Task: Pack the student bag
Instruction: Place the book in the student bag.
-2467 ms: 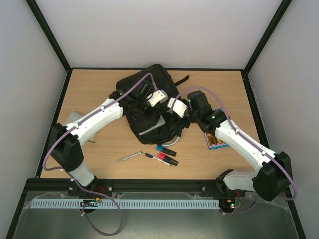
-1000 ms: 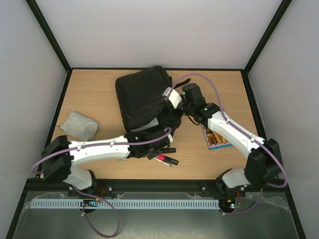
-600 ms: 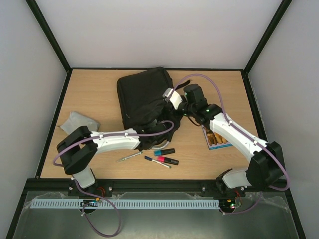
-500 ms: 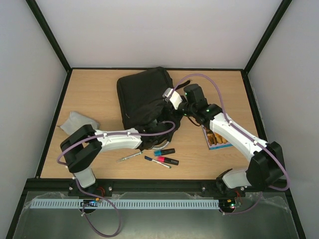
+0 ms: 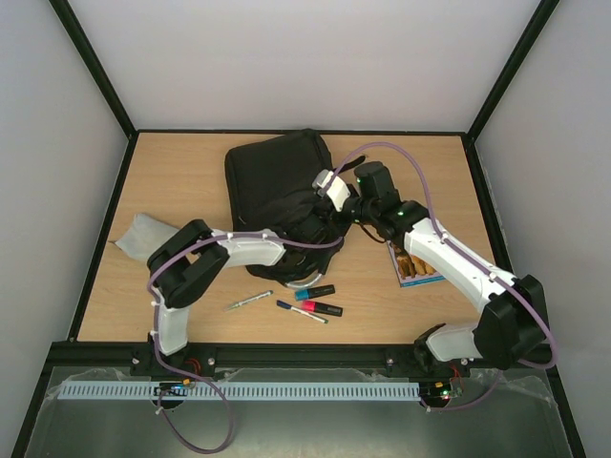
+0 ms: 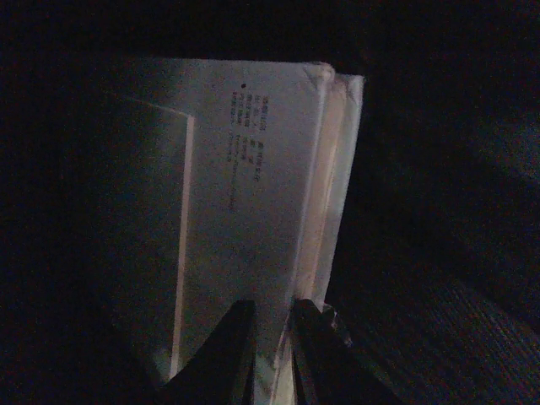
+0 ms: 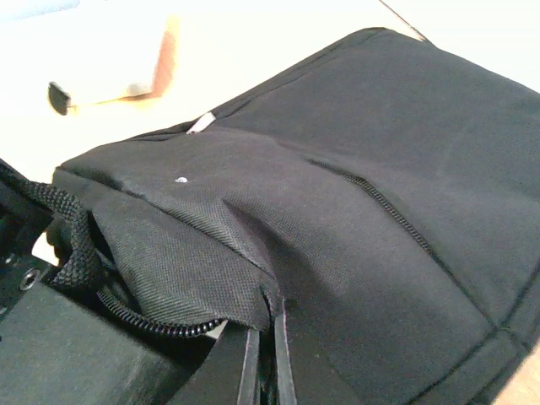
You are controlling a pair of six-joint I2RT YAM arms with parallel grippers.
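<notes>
The student bag (image 5: 272, 172) lies at the back middle of the table, its mouth facing the near side. My right gripper (image 5: 323, 183) is shut on the bag's fabric edge (image 7: 278, 295) beside the zipper and holds the flap up. My left arm reaches in from the left, and its gripper is hidden inside the bag's mouth in the top view. In the dark left wrist view, the left gripper's fingers are in front of a white booklet (image 6: 253, 186) in the bag. Black fabric (image 6: 439, 253) surrounds the booklet.
A light-grey pouch (image 5: 138, 232) lies at the left edge. A silver pen (image 5: 249, 301), a blue pen (image 5: 290, 305), a blue-capped marker (image 5: 315, 291) and a red marker (image 5: 322, 308) lie in front of the bag. A colourful book (image 5: 412, 265) sits partly under the right arm.
The left arm has folded inward and its gripper has moved from beside the markers up into the bag's mouth. The right arm has kept its hold on the flap and barely moved.
</notes>
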